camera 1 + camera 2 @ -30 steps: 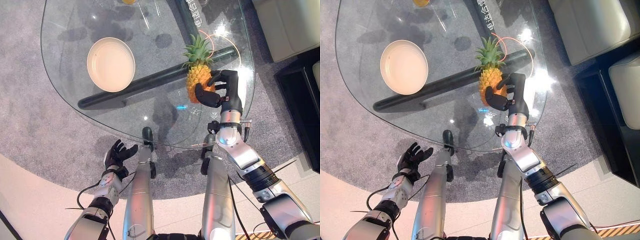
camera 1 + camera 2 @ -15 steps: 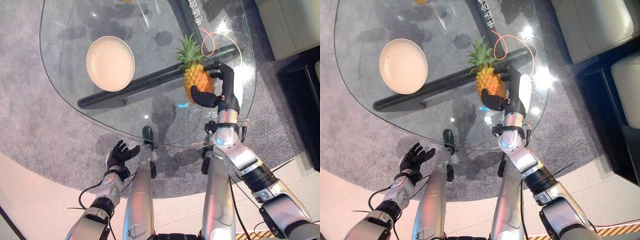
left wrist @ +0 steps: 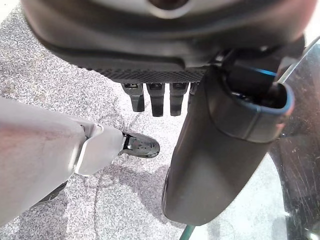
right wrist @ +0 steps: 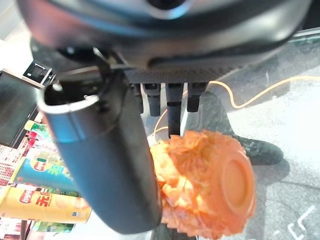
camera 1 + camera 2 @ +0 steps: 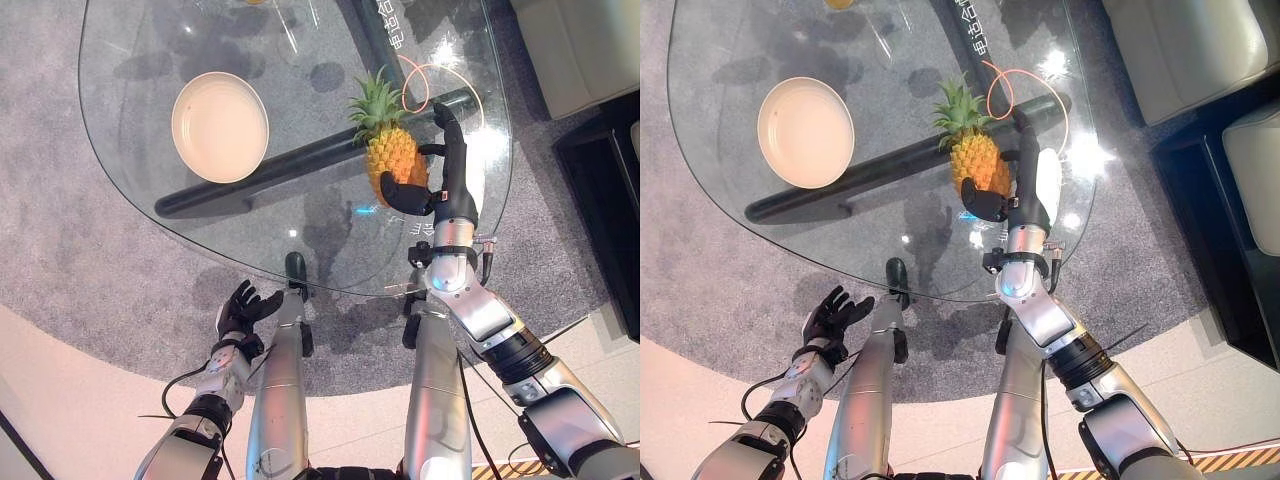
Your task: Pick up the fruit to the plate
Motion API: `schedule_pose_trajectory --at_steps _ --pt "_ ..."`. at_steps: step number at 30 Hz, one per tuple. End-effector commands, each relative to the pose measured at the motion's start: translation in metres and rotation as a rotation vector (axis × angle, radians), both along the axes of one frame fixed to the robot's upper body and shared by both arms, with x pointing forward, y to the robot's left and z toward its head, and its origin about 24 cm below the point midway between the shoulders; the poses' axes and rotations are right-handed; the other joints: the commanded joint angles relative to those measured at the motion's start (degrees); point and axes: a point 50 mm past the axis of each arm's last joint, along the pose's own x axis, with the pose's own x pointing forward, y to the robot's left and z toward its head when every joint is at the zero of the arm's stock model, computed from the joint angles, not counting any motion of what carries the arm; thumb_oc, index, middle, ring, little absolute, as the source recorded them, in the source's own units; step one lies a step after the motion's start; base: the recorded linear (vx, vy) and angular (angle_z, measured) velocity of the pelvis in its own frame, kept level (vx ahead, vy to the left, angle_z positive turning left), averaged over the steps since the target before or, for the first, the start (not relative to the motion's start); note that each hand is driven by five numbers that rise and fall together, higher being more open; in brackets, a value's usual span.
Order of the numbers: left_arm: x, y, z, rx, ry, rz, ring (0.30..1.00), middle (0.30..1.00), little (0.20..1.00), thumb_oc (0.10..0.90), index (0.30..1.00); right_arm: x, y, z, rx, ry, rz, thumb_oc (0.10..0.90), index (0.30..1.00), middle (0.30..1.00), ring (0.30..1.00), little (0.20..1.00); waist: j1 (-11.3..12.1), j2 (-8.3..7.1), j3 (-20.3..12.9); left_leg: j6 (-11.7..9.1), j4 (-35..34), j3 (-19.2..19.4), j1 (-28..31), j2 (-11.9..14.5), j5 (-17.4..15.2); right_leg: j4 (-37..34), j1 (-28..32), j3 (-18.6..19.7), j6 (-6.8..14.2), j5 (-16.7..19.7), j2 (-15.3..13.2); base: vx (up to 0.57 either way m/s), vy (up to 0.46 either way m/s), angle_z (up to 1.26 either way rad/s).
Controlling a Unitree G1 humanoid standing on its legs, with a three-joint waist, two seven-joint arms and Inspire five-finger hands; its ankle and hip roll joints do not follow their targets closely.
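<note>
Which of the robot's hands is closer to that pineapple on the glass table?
Right. The right hand is against the pineapple, thumb on its near side, fingers straight. The left hand hangs low over the carpet, off the table.

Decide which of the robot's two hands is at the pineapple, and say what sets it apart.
The right hand: it reaches over the glass table with its thumb against the pineapple and its fingers straight. The left hand hangs open below the table's edge.

I see a glossy glass surface [image 5: 200, 225], a smooth matt plate [image 5: 220, 126], a rough-skinned pineapple [image 5: 392, 158] and grey carpet [image 5: 80, 270]
</note>
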Motion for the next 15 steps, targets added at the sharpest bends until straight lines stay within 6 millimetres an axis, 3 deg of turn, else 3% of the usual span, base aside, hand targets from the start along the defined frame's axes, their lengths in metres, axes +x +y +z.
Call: schedule_pose_trajectory --at_steps 1,8,15 --pt "-0.007 0.012 -0.006 0.049 0.022 0.024 0.900 0.900 0.900 0.800 0.900 -0.003 0.012 0.008 -0.041 -0.042 0.030 0.800 0.900 0.900 0.900 0.900 0.85 1.10 -1.04 1.62 6.24 1.83 -1.47 -1.40 -5.15 -8.11 0.64 -5.61 -0.27 6.55 -0.25 0.00 0.000 0.00" --pt "-0.007 0.012 -0.005 0.051 0.024 0.023 0.900 0.900 0.900 0.800 0.900 -0.002 0.014 0.006 -0.097 -0.030 0.023 0.800 0.900 0.900 0.900 0.900 1.00 1.19 -1.04 1.61 6.30 1.87 -1.52 -1.32 -5.14 -7.94 0.57 -5.62 -0.32 6.45 -0.35 0.00 0.000 0.00" --pt "-0.007 0.011 -0.006 0.053 0.023 0.016 0.900 0.900 0.900 0.800 0.900 -0.007 0.017 0.024 -0.158 -0.169 -0.005 0.800 0.900 0.900 0.900 0.900 1.10 1.20 -1.04 1.64 6.39 1.71 -1.55 -1.41 -5.20 -7.81 0.56 -5.72 -0.15 6.47 -0.35 0.00 0.000 0.00"
